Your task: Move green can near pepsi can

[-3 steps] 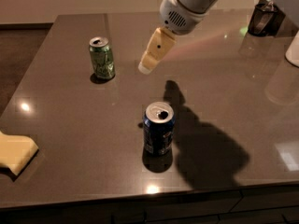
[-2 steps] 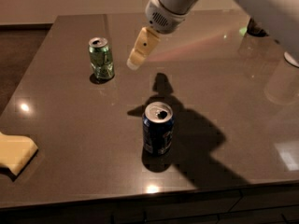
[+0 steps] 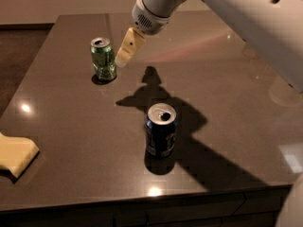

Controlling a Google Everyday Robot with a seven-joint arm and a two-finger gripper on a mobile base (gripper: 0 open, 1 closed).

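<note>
The green can [image 3: 103, 59] stands upright on the dark table [image 3: 71, 122], at the back left. The pepsi can [image 3: 161, 129], dark blue with an open silver top, stands upright nearer the front, to the right of centre. My gripper [image 3: 125, 55] hangs from the white arm [image 3: 222, 8] just right of the green can, about level with its top and close to it. The two cans are well apart.
A yellow sponge-like pad [image 3: 14, 156] lies at the table's front left edge. The arm's shadow [image 3: 189, 141] falls across the table around the pepsi can. The table's front edge [image 3: 142, 200] runs along the bottom.
The arm and gripper have moved left, from right of the green can to close beside it. Both cans stay in place.
</note>
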